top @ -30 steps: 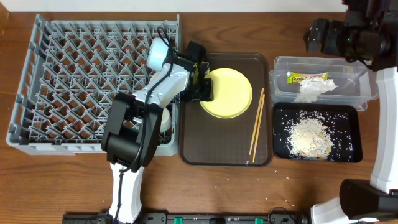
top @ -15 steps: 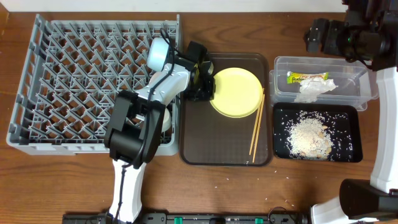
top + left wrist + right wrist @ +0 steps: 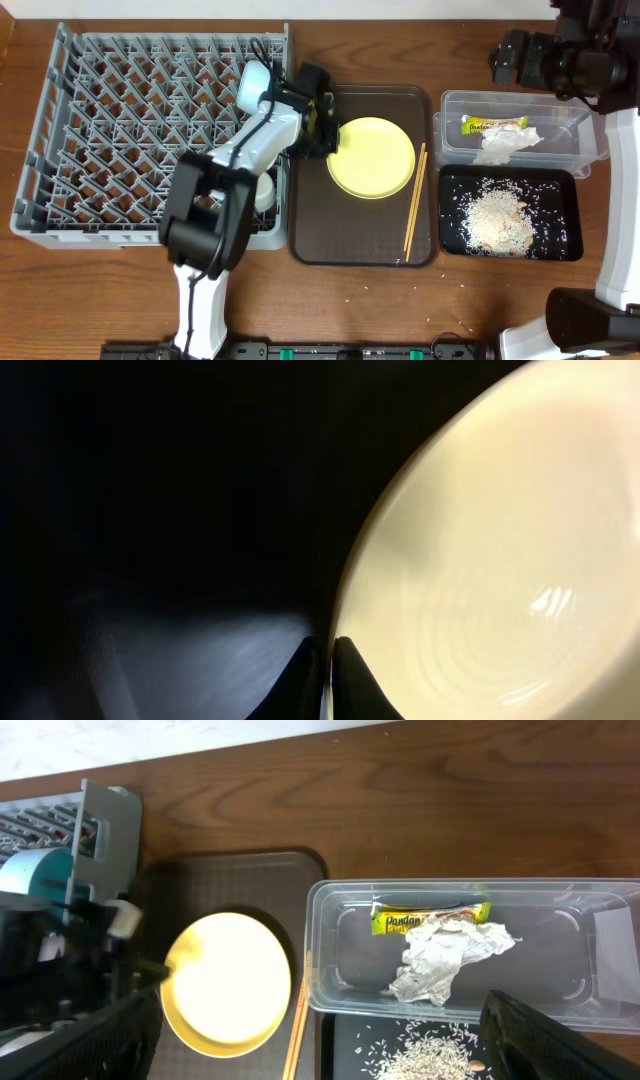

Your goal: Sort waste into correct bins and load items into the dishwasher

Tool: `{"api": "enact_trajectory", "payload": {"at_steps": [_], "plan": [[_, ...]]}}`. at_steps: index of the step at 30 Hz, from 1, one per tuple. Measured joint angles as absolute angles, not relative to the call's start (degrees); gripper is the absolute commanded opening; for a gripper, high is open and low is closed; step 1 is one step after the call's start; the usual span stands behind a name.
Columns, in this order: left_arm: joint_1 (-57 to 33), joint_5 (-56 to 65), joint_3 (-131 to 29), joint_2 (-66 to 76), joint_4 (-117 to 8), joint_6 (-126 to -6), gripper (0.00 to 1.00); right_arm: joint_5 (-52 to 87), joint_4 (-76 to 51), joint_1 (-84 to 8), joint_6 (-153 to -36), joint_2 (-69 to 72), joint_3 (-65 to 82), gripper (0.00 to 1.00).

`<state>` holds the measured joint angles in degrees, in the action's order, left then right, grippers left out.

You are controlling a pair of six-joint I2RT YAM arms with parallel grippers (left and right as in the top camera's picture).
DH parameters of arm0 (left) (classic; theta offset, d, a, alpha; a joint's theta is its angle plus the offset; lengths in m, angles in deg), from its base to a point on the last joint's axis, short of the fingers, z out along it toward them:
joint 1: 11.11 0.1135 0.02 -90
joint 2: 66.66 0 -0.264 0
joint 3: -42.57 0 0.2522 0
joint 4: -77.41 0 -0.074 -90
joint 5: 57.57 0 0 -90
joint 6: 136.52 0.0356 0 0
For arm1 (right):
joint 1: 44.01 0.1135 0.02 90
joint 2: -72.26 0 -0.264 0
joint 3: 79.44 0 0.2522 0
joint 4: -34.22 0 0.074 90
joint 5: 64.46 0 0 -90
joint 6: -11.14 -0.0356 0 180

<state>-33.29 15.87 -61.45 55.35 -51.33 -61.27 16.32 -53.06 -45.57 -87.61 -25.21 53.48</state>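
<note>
The round yellow plate (image 3: 372, 157) lies on the brown serving tray (image 3: 362, 258). My left gripper (image 3: 325, 135) is shut on the plate's left rim; in the left wrist view its fingers (image 3: 328, 660) pinch the edge of the plate (image 3: 480, 560). Wooden chopsticks (image 3: 413, 200) lie just right of the plate. The grey dish rack (image 3: 130, 120) stands at the left. The clear tub (image 3: 575, 150) holds the green-yellow wrapper (image 3: 492, 124) and the crumpled napkin (image 3: 508, 143). Rice (image 3: 495, 215) lies in the black tray (image 3: 565, 195). My right gripper (image 3: 330, 1060) hangs open above the tub (image 3: 470, 910).
A pale round dish (image 3: 264, 190) sits in the rack's near right corner, partly hidden by the left arm. A few rice grains (image 3: 450, 340) are scattered in the black tray. The right arm's body (image 3: 560, 55) hangs over the back right.
The left gripper has closed on the plate's left rim. The plate slid right on the brown tray, then came back slightly left. The right arm has not moved.
</note>
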Motion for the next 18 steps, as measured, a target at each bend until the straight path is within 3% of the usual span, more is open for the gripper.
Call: {"api": "enact_trajectory", "payload": {"at_steps": [9, 13, 18], "plan": [[-33.3, 31.8, -61.4, 39.8, -51.0, -61.3, 0.09, 16.3, -53.1, -45.6, -87.6, -25.2, 53.5, 0.99], [-33.4, 32.9, -61.4, 41.1, -48.9, -61.3, 0.42, 16.3, -53.1, -45.6, -87.6, -25.2, 53.5, 0.99], [-35.7, 32.6, -61.4, 42.4, -48.8, -61.1, 0.46, 16.3, -53.1, -45.6, -87.6, -25.2, 53.5, 0.99]]}}
